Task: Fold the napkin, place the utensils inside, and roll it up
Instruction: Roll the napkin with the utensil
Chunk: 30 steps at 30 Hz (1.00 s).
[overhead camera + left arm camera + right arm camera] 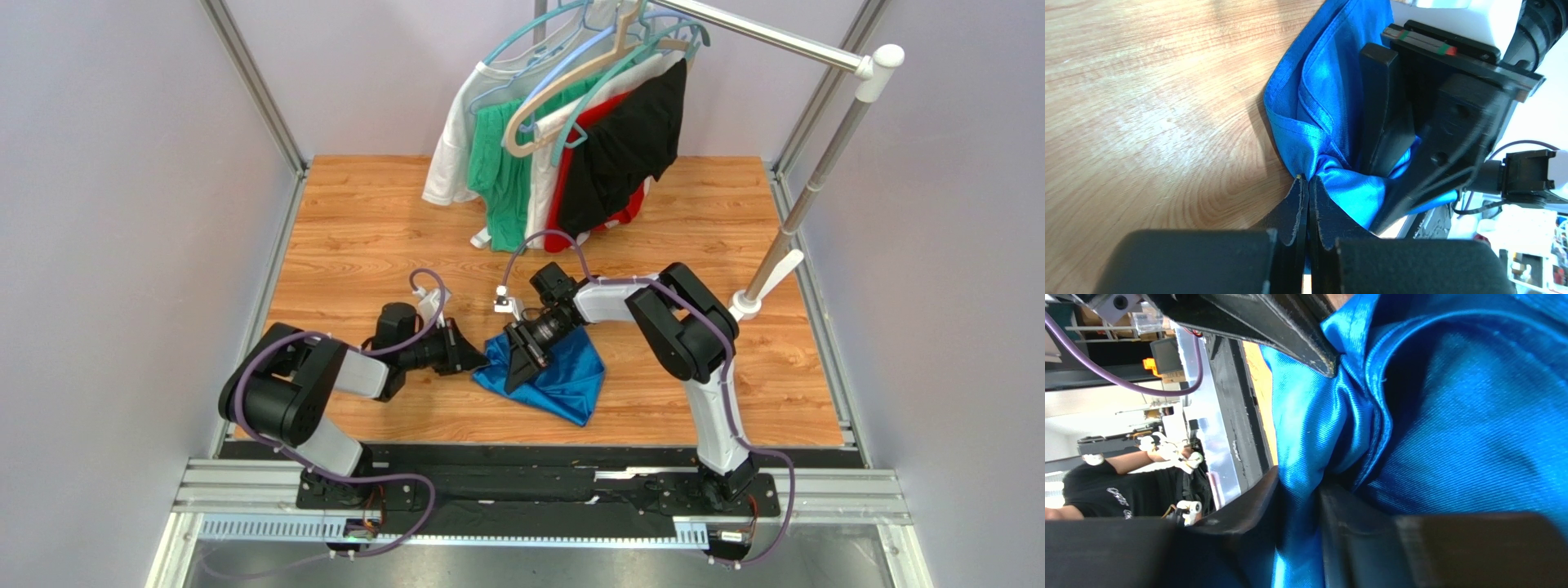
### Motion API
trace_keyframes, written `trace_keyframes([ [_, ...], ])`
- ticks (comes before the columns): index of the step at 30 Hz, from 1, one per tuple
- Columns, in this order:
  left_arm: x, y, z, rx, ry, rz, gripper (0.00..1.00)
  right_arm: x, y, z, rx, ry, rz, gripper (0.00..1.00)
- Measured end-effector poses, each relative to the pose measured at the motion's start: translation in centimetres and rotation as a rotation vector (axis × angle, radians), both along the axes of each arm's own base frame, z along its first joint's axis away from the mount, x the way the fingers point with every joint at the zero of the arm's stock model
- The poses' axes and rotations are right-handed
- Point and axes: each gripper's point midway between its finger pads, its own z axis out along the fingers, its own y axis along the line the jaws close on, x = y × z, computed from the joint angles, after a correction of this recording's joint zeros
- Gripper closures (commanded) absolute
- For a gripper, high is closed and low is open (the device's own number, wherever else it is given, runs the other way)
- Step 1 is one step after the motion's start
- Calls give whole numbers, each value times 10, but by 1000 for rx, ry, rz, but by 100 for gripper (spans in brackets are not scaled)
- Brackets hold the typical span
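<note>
The royal-blue napkin (562, 377) lies bunched on the wooden table between the two arms. My left gripper (481, 359) is shut on its left corner; in the left wrist view the pads (1309, 179) meet with a pinch of napkin (1315, 98) at their tips. My right gripper (521, 353) comes down on the cloth from behind, close to the left one. In the right wrist view its fingers (1300, 481) stand apart, and a fold of napkin (1462, 416) runs loosely between them. The left finger (1290, 331) shows at that view's top. No utensils are in view.
A clothes rack with green, white, red and black garments (577, 135) on hangers stands at the table's back. Its chrome pole (803, 208) slants down to a white foot (748, 300) at the right. Grey walls close off both sides.
</note>
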Motion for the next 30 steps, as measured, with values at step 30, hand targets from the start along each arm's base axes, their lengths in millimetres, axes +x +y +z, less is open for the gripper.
trace_keyframes([
  [30,-5,0,-2,68,166,-19,100,13,-8,55,-229,-872,-154,23],
])
